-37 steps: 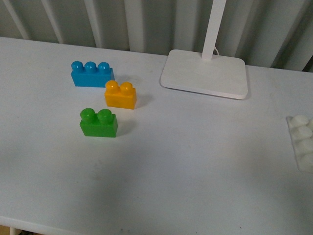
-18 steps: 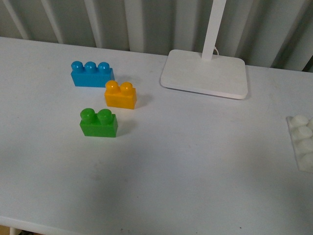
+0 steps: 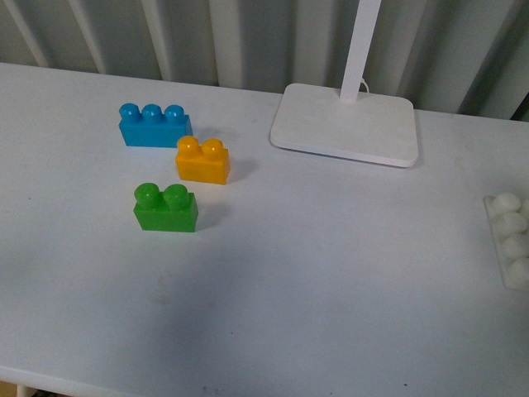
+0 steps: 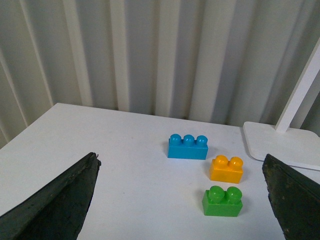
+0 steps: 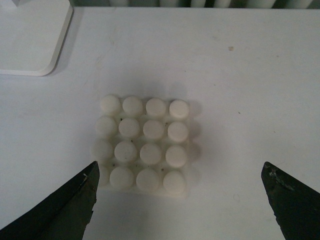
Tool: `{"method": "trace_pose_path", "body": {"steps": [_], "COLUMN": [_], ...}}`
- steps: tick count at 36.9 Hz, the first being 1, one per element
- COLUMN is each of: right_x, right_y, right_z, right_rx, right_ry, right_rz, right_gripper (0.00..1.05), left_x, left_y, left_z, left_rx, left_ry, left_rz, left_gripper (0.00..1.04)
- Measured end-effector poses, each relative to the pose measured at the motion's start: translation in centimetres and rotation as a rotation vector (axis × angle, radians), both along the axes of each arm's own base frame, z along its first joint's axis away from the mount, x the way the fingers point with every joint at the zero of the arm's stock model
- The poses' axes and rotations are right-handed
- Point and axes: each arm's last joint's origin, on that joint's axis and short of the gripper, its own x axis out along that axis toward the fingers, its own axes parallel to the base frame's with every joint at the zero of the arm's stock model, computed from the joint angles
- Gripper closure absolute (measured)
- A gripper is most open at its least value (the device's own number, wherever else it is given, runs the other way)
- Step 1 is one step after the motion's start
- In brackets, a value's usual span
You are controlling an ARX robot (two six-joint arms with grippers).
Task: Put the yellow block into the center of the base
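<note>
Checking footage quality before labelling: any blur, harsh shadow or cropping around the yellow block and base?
Front view: sharp, evenly lit; the yellow block casts only a soft shadow, but the base is cropped at the frame edge. Left wrist view: block sharp, left pincer's fingers dark and featureless. Right wrist view: base whole, white studs low-contrast against the white table.

Wide-open left hand (image 4: 180, 162) and wide-open right hand (image 5: 180, 167)
</note>
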Motion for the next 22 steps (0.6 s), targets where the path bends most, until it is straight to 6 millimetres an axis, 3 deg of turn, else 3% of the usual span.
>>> {"method": "trace_pose_path", "body": {"steps": [5,8,22], "right_x": [4.6,6.3,10.1], "right_y": [-1.5,-1.8,-0.5], "right_z": [-2.9,-4.6,-9.6], "right_rx": [0.014,0.02,0.057], "right_ry": [0.097,0.151,0.3], "right_rz": [0.07,0.074,0.1], "right_gripper": [0.09,0.09,0.09], "left_x": [0.0,0.0,0.0], "left_y": [0.0,0.0,0.0], "left_z": [0.0,0.0,0.0], "left_rx": [0.0,0.0,0.0], "left_ry": [0.0,0.0,0.0], "left_rz": [0.0,0.0,0.0], "left_gripper": [0.06,0.06,0.06]}}
